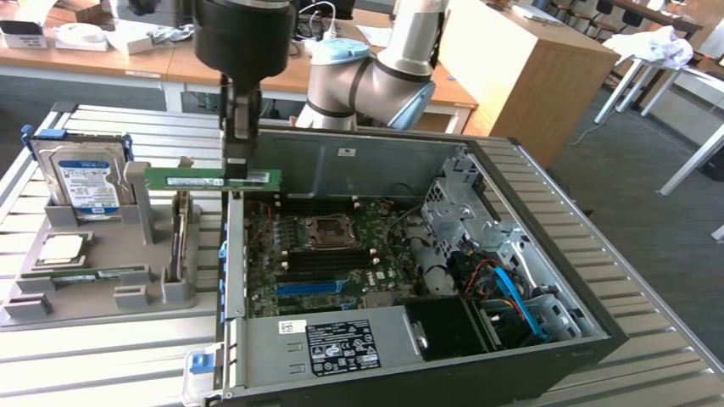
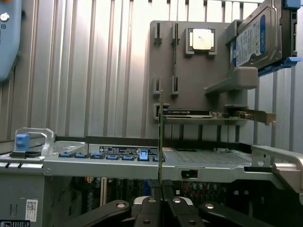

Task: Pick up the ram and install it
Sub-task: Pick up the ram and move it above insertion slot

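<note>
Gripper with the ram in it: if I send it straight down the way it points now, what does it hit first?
Probably the side rim of the computer case: the gripper, shut on the ram, hangs about over that edge rather than the motherboard. Depth is unclear.

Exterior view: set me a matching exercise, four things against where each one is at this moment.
Things:
1. ram
2. hard drive
3. processor chip
4. motherboard

Places:
A. lying flat on the grey holder
B. held in the air by the shut claw
C. inside the open case
D. standing upright in the grey holder

Pairs: 1-B; 2-D; 3-A; 4-C
</note>
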